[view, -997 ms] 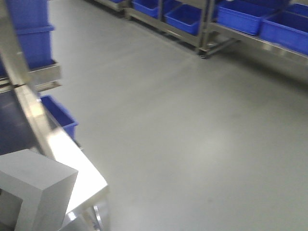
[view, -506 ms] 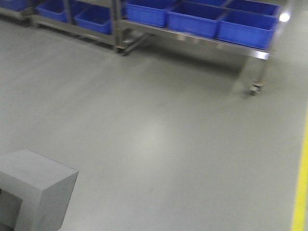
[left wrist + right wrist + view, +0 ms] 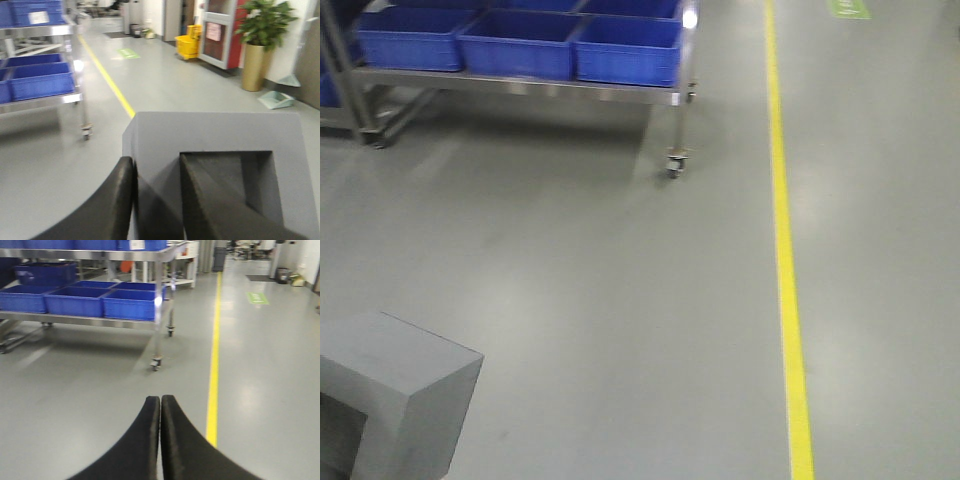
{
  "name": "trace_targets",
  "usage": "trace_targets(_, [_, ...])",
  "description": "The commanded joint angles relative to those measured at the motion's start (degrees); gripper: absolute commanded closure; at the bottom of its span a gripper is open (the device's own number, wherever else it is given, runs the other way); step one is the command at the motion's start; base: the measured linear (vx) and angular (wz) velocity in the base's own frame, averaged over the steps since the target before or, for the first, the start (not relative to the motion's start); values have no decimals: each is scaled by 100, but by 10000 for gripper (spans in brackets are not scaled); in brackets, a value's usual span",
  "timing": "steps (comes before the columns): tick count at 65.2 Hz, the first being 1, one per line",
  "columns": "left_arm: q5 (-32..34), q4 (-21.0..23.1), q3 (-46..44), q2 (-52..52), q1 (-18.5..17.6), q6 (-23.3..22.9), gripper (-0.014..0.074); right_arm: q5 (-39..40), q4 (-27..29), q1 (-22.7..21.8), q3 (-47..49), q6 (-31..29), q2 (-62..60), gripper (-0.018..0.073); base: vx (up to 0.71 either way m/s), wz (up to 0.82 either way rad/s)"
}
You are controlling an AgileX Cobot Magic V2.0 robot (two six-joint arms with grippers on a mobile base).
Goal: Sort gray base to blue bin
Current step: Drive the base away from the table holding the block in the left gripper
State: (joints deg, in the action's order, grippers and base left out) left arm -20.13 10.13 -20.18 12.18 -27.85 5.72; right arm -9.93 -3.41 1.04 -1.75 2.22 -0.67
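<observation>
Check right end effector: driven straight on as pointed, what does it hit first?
Nothing close. The right end effector, shut and empty, points over bare floor; first in line looks like the steel cart's corner leg, left of the yellow line. Depth unclear.

Wheeled steel rack (image 3: 520,88) on a gray floor (image 3: 620,300)
A yellow line (image 3: 785,250) runs past the rack's caster (image 3: 673,165), with a green floor marking (image 3: 258,298) beside it farther on. Off to the side stand a yellow mop bucket (image 3: 189,44), a plant (image 3: 265,22) in a gold planter (image 3: 254,67) and a pale dustpan (image 3: 276,99).
</observation>
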Motion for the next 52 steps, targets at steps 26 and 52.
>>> trace_targets(26, [592,94,-173,46,-31,-31,602,427,-35,-26,-83,-31,-66,568,24,-41])
trace_targets(52, [592,94,-173,46,-31,-31,602,427,-35,-26,-83,-31,-66,568,38,-5])
